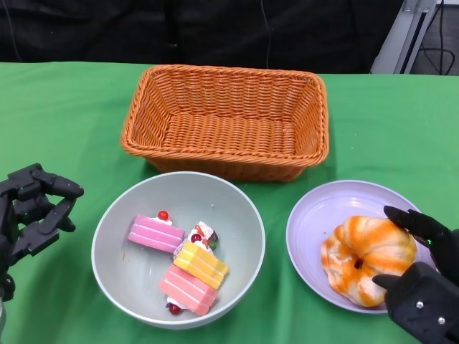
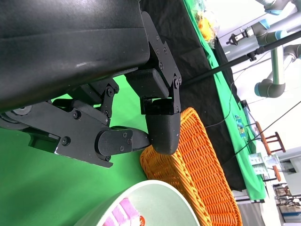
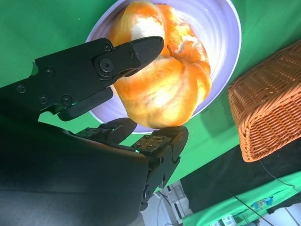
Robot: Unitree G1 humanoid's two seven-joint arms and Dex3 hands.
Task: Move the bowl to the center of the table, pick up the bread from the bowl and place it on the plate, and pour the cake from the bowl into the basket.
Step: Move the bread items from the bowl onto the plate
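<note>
The grey bowl (image 1: 247, 215) stands in the middle of the green table with several cake slices in it: pink (image 1: 154, 233), yellow (image 1: 201, 264) and salmon (image 1: 188, 289). The orange-glazed bread (image 1: 366, 258) lies on the lilac plate (image 1: 315, 215) to the bowl's right. My right hand (image 1: 423, 287) is open around the bread from its right side, one finger over the top and the thumb below; the right wrist view shows the bread (image 3: 164, 80) between the fingers (image 3: 136, 49). My left hand (image 1: 36, 211) hovers left of the bowl, holding nothing, fingers loosely bent.
An orange wicker basket (image 1: 226, 154) stands just behind the bowl and plate, also seen in the left wrist view as the basket (image 2: 197, 160) beyond the bowl's rim (image 2: 141, 193). Green cloth lies bare left of the bowl and right of the basket.
</note>
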